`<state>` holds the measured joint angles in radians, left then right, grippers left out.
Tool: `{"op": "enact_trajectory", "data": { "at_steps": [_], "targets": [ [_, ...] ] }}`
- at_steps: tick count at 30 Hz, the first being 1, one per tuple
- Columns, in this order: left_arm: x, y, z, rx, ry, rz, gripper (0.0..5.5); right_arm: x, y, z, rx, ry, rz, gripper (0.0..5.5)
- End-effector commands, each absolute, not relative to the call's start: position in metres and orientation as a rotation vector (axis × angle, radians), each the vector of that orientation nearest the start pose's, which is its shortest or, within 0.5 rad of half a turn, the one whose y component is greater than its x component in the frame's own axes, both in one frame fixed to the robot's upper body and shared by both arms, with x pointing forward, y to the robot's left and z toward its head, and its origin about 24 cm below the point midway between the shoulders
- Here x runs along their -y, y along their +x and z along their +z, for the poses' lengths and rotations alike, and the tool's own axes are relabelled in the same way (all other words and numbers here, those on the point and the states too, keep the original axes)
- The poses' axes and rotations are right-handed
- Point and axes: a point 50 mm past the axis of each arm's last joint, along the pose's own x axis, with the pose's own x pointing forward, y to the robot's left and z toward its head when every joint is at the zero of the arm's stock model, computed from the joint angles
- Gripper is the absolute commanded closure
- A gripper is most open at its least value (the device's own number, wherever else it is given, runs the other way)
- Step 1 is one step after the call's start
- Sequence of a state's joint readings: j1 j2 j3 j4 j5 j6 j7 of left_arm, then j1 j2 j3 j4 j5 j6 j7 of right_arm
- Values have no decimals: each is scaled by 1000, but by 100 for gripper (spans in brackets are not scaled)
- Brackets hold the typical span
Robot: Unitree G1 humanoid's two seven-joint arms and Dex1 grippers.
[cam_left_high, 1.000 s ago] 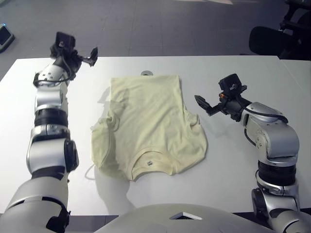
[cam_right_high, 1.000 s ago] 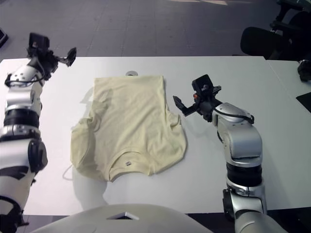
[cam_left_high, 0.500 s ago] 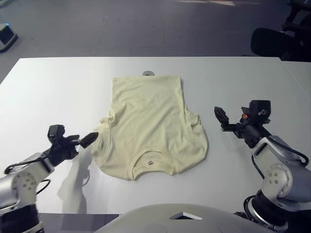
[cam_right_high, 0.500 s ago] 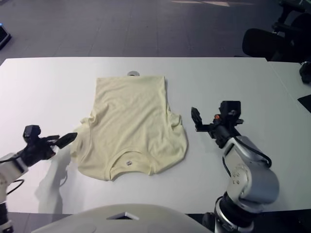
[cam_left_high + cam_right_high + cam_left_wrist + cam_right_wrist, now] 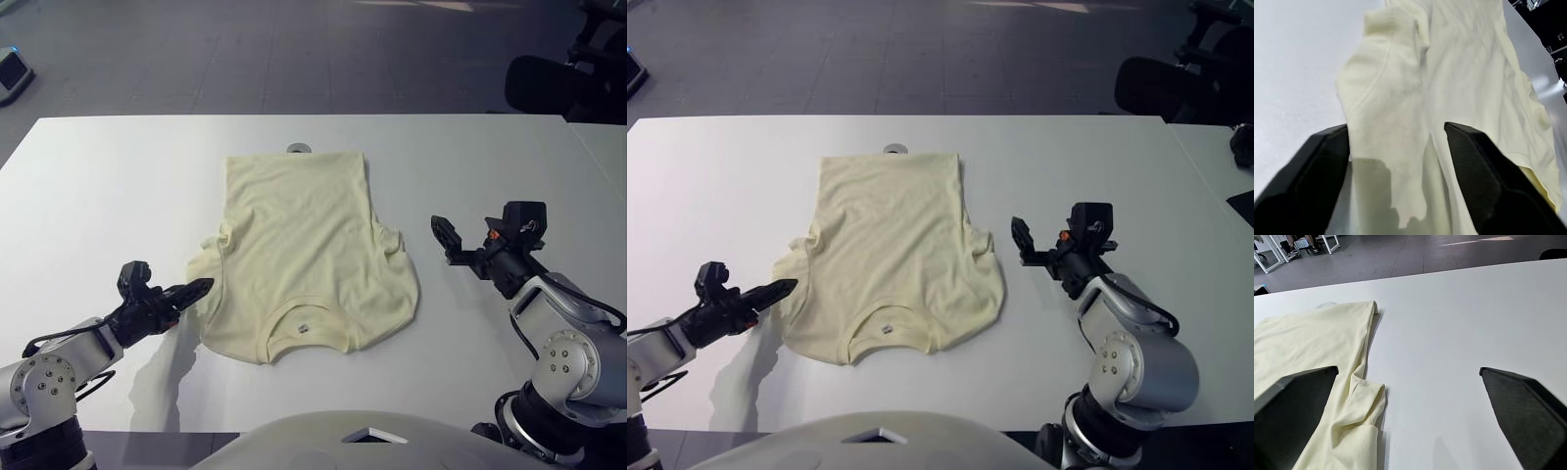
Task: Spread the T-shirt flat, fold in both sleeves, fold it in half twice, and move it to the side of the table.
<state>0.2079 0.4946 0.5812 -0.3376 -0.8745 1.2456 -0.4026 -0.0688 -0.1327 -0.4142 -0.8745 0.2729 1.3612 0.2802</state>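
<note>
A pale yellow T-shirt (image 5: 304,250) lies in the middle of the white table (image 5: 118,186), collar toward me and hem at the far side. Both sleeves are bunched in against the body. My left gripper (image 5: 192,290) sits low at the near left, open, its fingers (image 5: 1317,166) astride the crumpled left sleeve (image 5: 1386,98). My right gripper (image 5: 446,241) hovers open over bare table, a short way right of the folded right sleeve (image 5: 1364,399).
A small grey round object (image 5: 297,148) peeks out at the shirt's far hem. A black chair (image 5: 549,83) stands beyond the table's far right corner. Bare tabletop stretches to both sides of the shirt.
My left arm came down from high at the far left to the near left, then slid right to the sleeve. My right gripper drew back to the right. The left sleeve lies as it did before.
</note>
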Motion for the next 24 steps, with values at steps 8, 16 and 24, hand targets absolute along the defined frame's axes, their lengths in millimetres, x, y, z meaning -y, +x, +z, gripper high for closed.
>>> {"op": "enact_trajectory", "data": {
  "at_steps": [8,16,24],
  "targets": [
    [-289,162,56,-772,-575,-139,421,200,202,129,-378,121,135,10],
    [-297,178,61,-742,-526,-118,548,198,203,128,-383,114,140,10],
    [-323,209,78,-657,-432,-30,548,201,205,129,-381,106,125,10]
  ]
}}
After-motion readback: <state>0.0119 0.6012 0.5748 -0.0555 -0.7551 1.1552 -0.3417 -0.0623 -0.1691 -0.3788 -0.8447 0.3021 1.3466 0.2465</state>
